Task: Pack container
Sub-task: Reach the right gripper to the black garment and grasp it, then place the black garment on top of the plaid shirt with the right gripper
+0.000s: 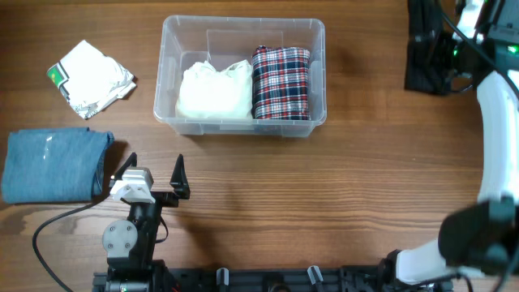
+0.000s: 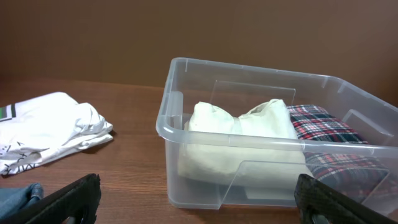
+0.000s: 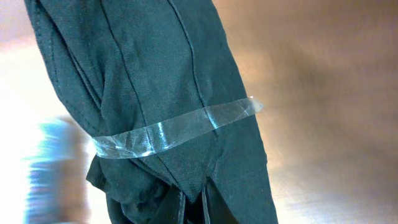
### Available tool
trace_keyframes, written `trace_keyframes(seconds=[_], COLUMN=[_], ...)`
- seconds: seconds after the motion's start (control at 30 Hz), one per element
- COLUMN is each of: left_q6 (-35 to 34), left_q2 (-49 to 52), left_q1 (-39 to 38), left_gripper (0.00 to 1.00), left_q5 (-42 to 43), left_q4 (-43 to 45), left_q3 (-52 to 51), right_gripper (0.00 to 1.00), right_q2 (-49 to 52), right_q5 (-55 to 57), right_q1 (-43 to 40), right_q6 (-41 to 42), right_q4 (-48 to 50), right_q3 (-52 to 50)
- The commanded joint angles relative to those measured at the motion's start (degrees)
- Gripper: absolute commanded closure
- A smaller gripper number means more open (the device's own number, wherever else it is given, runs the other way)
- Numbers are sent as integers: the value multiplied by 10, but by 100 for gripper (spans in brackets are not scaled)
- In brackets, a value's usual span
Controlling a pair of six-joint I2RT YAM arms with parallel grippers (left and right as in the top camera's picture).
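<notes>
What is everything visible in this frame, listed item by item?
container: one, clear, far middle of the table
cream cloth: one, folded, in the container's left half
plaid cloth: one, red, navy and white, in the container's right half, against the cream cloth
white garment: one, crumpled, with a green patch, on the table left of the container
blue cloth: one, folded, at the table's left edge
dark cloth: one, banded with clear tape, at the right arm's end
table: one, brown wood
left gripper: one, black, open and empty, beside the blue cloth
right arm: one, white and black, right side, jaws hidden
</notes>
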Motion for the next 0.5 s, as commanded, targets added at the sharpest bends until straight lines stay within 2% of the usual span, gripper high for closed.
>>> trace_keyframes(seconds=[0.0, 0.1, 0.13, 0.23, 0.37, 0.47], left_q6=[-2, -2, -2, -2, -2, -2], left_q2=[-4, -4, -4, -4, -4, -4], left_q1=[-3, -3, -3, -3, -3, -3], left_gripper=[0, 0, 0, 0, 0, 0], left_q5=[7, 7, 7, 7, 7, 7], left_q4=[-2, -2, -2, -2, -2, -2], left_q3=[-3, -3, -3, -3, -3, -3], right_gripper=[96, 96, 96, 96, 96, 96], right_q2=[-87, -124, -125, -108, -47, 30], right_q5=[-58, -7, 49, 156, 214, 219], right_q1=[54, 142, 189, 313, 406, 412], right_q6=[66, 175, 221, 293, 319, 334], right_q4=[12, 12, 6, 11, 39, 32], right_q3=[22, 23, 22, 22, 22, 22])
